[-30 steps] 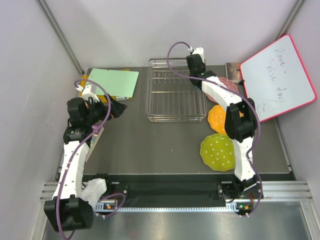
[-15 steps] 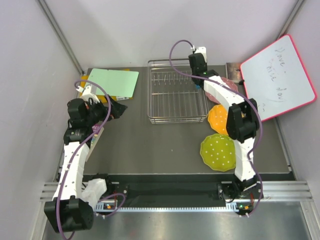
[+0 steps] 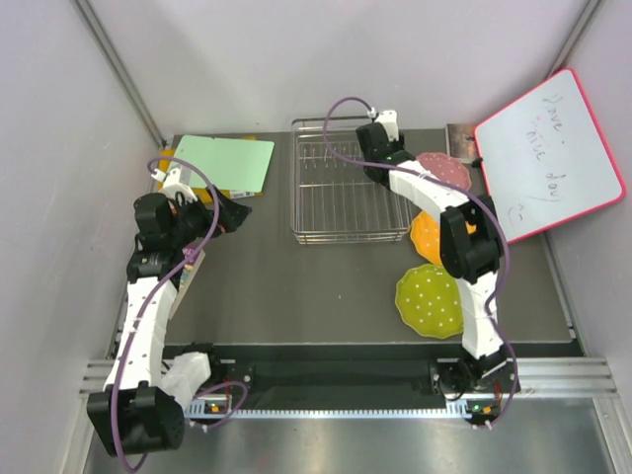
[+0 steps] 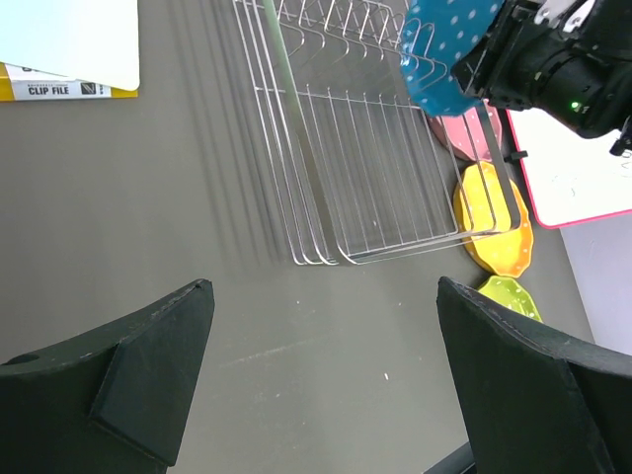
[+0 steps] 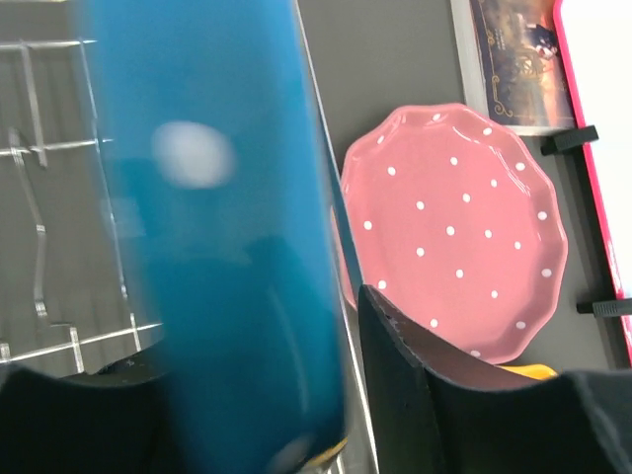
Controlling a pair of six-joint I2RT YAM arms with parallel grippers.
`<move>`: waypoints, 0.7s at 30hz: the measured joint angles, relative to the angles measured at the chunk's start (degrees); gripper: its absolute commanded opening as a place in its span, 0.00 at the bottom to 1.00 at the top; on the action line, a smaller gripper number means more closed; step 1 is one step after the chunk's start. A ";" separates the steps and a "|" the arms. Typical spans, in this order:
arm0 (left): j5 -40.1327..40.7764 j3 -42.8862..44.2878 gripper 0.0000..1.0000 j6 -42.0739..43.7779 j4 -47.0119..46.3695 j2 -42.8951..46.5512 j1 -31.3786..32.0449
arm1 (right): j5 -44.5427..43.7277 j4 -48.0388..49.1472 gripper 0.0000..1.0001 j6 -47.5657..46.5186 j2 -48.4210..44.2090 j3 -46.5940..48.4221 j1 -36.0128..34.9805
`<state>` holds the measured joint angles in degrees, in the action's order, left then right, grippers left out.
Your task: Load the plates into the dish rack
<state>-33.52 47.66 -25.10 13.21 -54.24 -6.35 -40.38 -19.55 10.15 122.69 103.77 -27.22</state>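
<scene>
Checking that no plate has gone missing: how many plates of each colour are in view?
Blue plate: 1
Pink plate: 1
Orange plate: 1
Yellow-green plate: 1
Total: 4

There's the blue plate, up on its edge at the far right end of the silver wire dish rack, right at the upright dividers. The pink plate, orange plate and yellow-green plate lie flat on the bench, lined up along the rack's right side.
</scene>
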 measured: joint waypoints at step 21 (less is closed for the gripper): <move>-1.51 1.77 0.99 2.86 0.04 1.22 0.07 | 11.72 -2.86 0.75 -8.48 -14.49 -0.63 -0.55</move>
<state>-35.03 49.43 -22.24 13.26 -53.01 -6.28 -28.67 -22.41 1.67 108.20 103.13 -27.77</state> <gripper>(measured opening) 0.990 0.737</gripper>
